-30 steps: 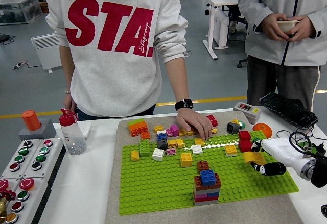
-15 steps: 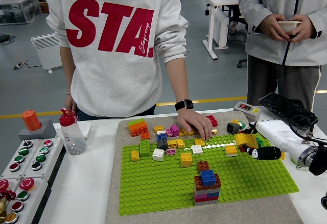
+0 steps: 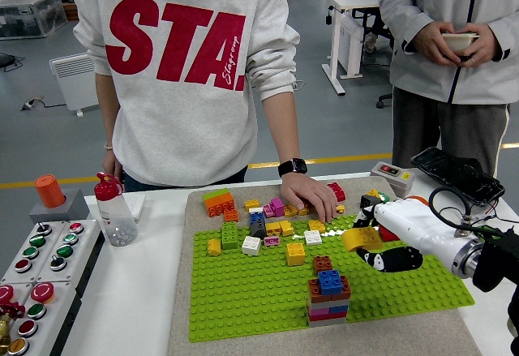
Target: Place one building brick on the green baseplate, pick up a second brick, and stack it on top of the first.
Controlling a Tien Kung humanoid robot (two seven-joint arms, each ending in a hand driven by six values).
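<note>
right hand has moved left over the green baseplate, nearer the brick stack.

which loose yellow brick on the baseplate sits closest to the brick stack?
The yellow brick just up-left of the multicoloured stack. The other yellow bricks lie farther off, near the green baseplate's far edge or left side.

Baseplate: green, studded, flat on grey mat, fills table centre.

Stack: bricks piled near baseplate front centre, upright; blue brick on top, brown beneath, pink and pale layers at bottom; second brown brick just behind.

Loose bricks: yellow, green, white, blue, pink, orange, scattered along baseplate far edge and on mat beyond.

Yellow brick: tilted, above baseplate right part, at right hand's fingers.
</note>
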